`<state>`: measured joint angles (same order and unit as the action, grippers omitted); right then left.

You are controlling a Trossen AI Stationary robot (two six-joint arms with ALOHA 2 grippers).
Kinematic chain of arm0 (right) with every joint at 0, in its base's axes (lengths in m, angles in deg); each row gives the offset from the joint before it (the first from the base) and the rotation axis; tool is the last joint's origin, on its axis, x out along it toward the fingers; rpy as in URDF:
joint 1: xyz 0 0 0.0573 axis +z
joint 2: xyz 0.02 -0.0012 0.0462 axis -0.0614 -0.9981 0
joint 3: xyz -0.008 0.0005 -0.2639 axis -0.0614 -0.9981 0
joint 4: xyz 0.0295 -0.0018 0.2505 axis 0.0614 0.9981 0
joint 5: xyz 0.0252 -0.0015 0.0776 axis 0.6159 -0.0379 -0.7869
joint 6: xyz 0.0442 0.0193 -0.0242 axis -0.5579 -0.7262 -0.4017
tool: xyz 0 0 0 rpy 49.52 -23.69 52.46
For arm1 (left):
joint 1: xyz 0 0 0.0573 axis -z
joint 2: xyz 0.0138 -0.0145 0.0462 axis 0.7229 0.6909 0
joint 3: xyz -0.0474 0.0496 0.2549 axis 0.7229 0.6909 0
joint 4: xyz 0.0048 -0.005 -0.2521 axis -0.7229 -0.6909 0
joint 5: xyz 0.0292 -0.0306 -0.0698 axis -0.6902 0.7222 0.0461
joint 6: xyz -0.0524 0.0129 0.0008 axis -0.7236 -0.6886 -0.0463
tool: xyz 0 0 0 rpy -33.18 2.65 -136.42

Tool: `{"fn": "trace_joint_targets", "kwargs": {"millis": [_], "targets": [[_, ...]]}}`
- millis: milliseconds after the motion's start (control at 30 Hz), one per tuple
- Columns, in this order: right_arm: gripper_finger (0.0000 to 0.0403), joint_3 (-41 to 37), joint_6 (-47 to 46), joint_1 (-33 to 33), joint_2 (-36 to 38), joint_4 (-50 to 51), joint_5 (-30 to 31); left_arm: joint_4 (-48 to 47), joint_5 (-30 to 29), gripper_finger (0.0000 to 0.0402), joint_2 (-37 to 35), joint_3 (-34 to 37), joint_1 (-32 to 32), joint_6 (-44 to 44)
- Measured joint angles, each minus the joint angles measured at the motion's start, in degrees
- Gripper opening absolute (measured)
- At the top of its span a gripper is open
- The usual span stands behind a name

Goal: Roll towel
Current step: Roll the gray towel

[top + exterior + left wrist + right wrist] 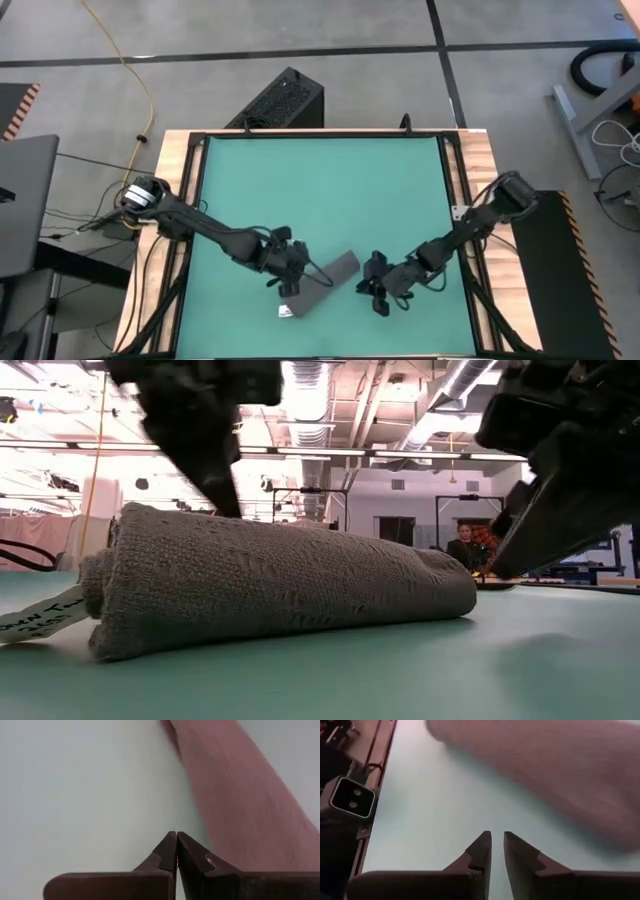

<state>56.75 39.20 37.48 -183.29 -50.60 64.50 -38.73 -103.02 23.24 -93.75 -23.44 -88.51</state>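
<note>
The towel point(322, 282) lies rolled up on the green mat point(320, 190), near its front edge, set at a slant between my two arms, its white tag point(285, 311) sticking out at the nearer end. My left gripper point(287, 277) moves in the air above the roll's left part, fingers pressed together and holding nothing. My right gripper point(375, 290) rests just beside the roll's other end, apart from it, its fingers point(481, 851) parted by a narrow gap, empty

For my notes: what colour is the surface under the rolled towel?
Green: the mat under the towel shows best in the high view.
</note>
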Motion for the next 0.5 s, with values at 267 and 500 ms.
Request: {"fn": "trace_joint_targets", "kwargs": {"millis": [267,500], "targets": [[0.0064,10.3,8.8,-2.0,-11.0,0.7,-0.6,6.6,3.8,0.0,0.0,4.6,5.1,-4.9],[0.0063,16.6,13.2,-5.9,-16.5,4.0,-2.0,6.6,5.1,0.0,0.5,5.2,8.4,-8.4]]}}
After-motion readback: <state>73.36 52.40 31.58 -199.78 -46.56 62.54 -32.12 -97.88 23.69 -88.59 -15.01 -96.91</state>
